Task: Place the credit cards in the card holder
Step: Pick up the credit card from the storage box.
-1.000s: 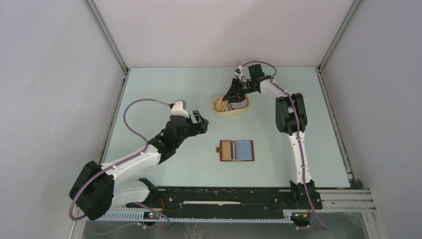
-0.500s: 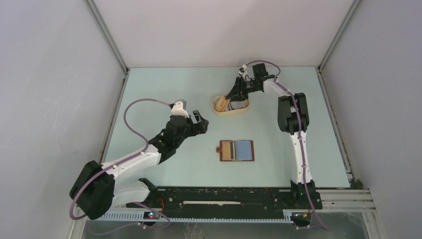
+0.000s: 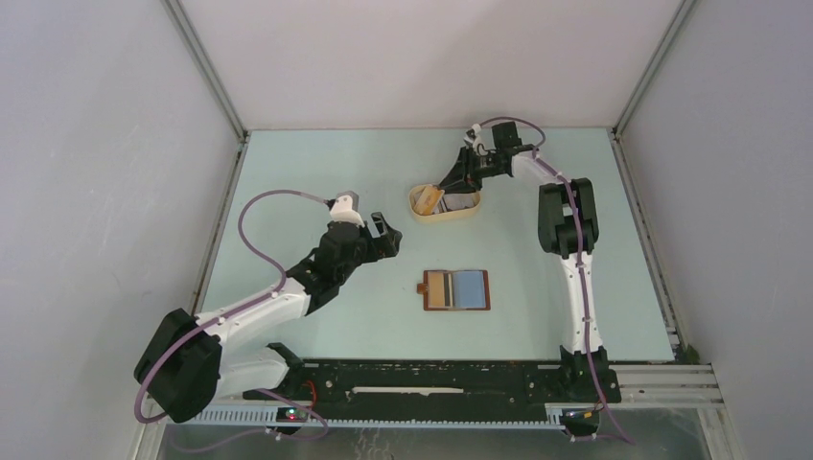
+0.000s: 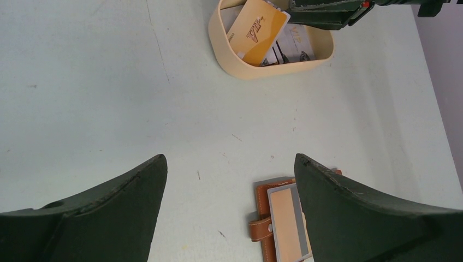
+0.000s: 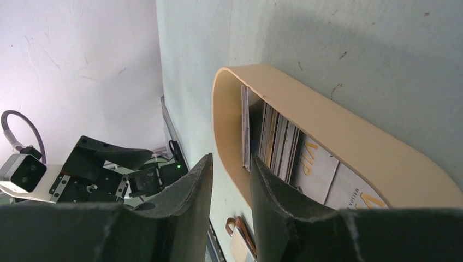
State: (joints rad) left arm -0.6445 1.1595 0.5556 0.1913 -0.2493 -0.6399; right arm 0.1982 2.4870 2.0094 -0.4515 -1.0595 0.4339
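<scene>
Backing slightly off the tan tray [image 3: 446,218], the right gripper [image 5: 229,158] holds nothing, fingers [image 5: 183,213] narrowly apart by its rim; credit cards [image 5: 278,144] stand inside. Nearer than the tray, the left gripper [image 4: 229,158] gapes empty.

- Table [image 3: 316,172]: pale mint green, with small dark specks.
- Tray [image 4: 273,69]: plain tan.
- Top card [image 4: 256,30] in the tray: orange-yellow, with dark brown lettering and a white strip along one edge.
- Other cards [image 5: 316,164] in the tray: grey-white, with gold lettering.
- Card holder [image 4: 262,196]: reddish-brown, showing a tan panel and a light blue one.
- Arms [image 3: 259,307]: white with black joints.
- Cable [image 3: 251,216]: purple.
</scene>
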